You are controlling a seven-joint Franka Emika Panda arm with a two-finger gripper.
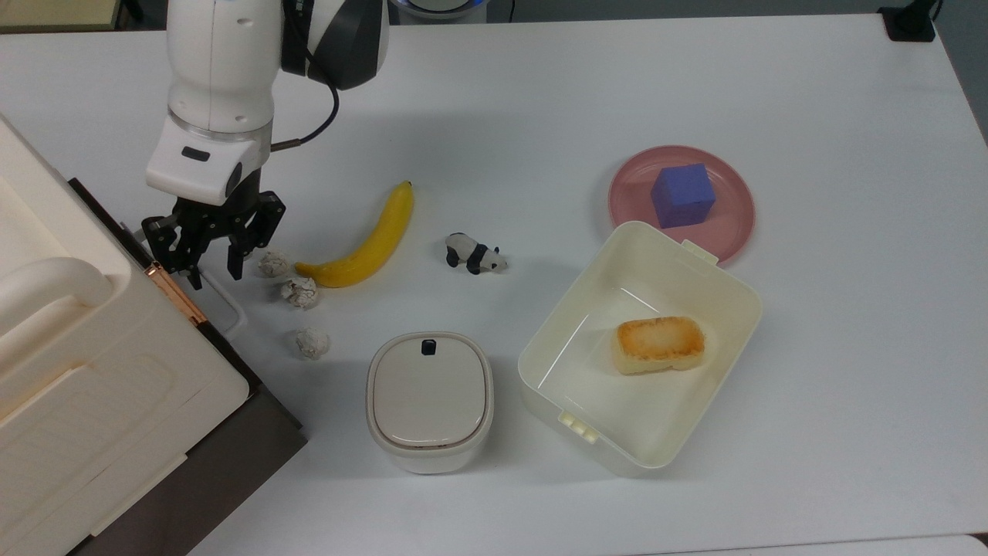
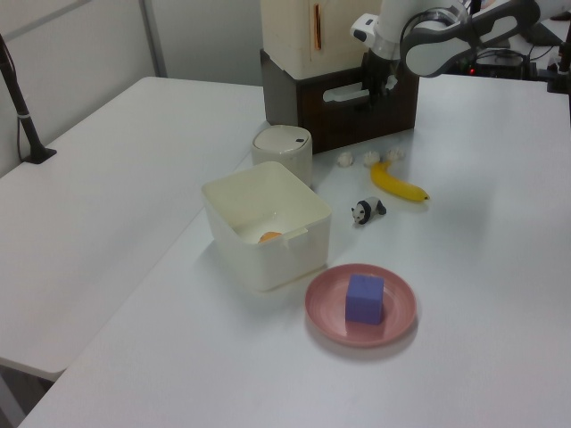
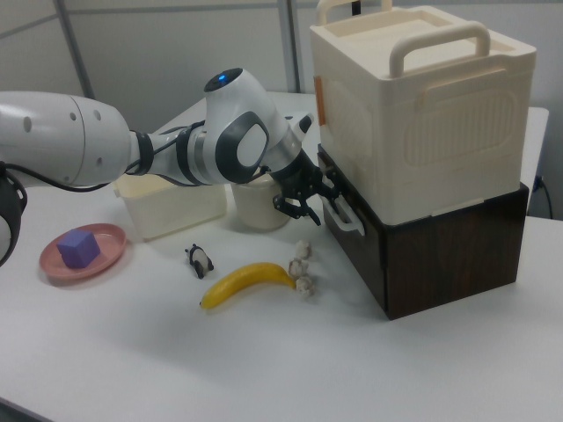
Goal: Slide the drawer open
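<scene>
While the gripper (image 1: 210, 261) straddles the white handle (image 3: 343, 214) with its jaws partly open and nothing clamped, the drawer (image 3: 422, 255) sits shut, or nearly so, under the cream box (image 3: 422, 114) at the top view's left edge, so the grasp and pull remain. Three crumpled paper balls (image 1: 299, 292) and a banana (image 1: 369, 239) lie just beside the handle, in the pull's path

in the top view we look almost straight down on the white table (image 1: 540, 100), fairly near, with the drawer (image 1: 193, 455) cut off at the top view's left edge. in the left view we stand farther off, high beyond the pink plate (image 2: 360, 307), facing the drawer (image 2: 357, 111) across the table. in the right view we sit low and close, probably opposite, facing the drawer (image 3: 422, 255) from the banana (image 3: 246, 283) side. all three share the banana, plate and drawer front.
</scene>
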